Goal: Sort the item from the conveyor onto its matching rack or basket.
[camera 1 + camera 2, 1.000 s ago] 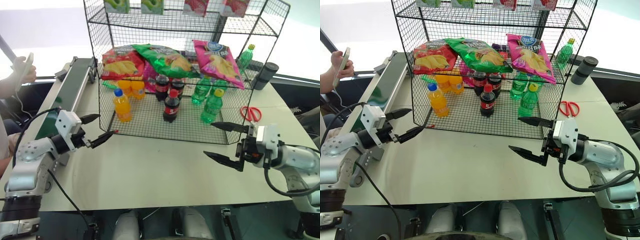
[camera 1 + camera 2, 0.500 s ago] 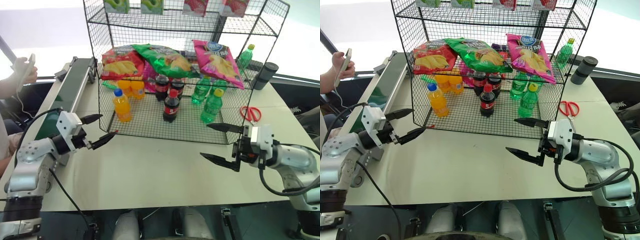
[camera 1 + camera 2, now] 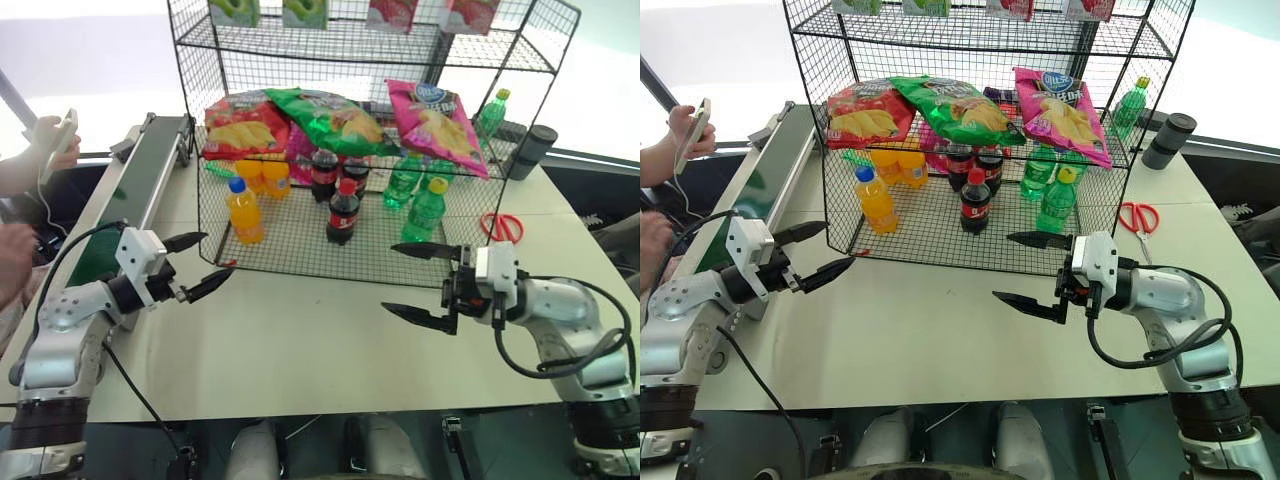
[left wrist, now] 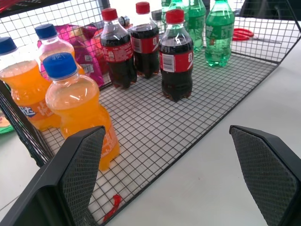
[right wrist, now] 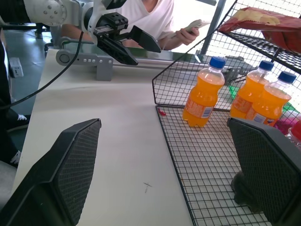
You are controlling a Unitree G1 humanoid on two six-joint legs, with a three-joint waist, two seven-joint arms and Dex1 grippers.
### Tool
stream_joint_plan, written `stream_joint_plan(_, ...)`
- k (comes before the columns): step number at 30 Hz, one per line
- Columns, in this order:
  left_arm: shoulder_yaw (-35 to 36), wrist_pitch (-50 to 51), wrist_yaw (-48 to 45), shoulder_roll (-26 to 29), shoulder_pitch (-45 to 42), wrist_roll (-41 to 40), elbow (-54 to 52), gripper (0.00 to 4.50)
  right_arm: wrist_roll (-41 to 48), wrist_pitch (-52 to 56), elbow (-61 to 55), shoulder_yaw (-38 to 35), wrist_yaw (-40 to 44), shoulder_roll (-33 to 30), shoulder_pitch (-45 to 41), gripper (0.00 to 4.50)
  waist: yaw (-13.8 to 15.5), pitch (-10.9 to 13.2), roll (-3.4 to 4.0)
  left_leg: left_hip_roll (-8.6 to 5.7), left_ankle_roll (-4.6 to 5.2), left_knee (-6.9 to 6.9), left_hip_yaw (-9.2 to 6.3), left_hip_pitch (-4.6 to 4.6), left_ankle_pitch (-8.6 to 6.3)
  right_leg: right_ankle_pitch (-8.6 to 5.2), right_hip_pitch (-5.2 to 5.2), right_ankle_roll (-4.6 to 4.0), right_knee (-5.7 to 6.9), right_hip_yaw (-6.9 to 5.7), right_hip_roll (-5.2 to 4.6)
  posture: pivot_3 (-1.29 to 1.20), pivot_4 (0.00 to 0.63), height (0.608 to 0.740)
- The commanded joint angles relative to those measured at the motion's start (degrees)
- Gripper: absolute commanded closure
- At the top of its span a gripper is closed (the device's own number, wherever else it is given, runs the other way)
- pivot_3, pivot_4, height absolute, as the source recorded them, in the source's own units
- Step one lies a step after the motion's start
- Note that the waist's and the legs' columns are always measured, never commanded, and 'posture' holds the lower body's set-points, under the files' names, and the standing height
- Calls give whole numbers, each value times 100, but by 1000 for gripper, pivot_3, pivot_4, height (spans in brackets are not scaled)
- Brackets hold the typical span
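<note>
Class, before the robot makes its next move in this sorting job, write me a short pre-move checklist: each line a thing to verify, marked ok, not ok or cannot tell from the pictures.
1. Left gripper jaws open and empty: ok.
2. Right gripper jaws open and empty: ok.
3. An item waiting on the conveyor to pick up: not ok; the visible belt is bare.
4. Pink chip bag lying on the rack shelf, beside the green chip bag: ok.
5. Table between the two grippers free of obstacles: ok.
6. Person's hand holding a phone, apart from the belt: ok, though near the conveyor's far side.
</note>
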Motion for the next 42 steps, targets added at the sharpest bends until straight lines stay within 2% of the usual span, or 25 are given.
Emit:
stream_joint_plan(1,25,-42,67,-11,-37,-57,-225,0,5,-129,15,-53,70,15,-101,20,1,0,0,0,0,0,0,0,0,0,0,0,0,0,0,0,150,726)
stream_joint_plan(23,-67,-179,79,-108,-20,-31,-175,0,48,-82,61,18,186,91,-56,20,-1,0,0,1,-1,1,0,0,0,0,0,0,0,0,0,0,150,726)
stream_joint_plan(36,-118,-203,59,-115,-4,-8,-196,0,671,800,-265,113,187,188,157,20,-2,0,0,1,0,1,0,0,0,0,0,0,0,0,0,0,150,726)
stream_joint_plan(42,-142,-226,-48,-106,48,-88,-269,0,582,955,-273,223,-15,378,42,20,-2,0,0,1,0,1,-1,0,0,0,0,0,0,0,0,0,150,726)
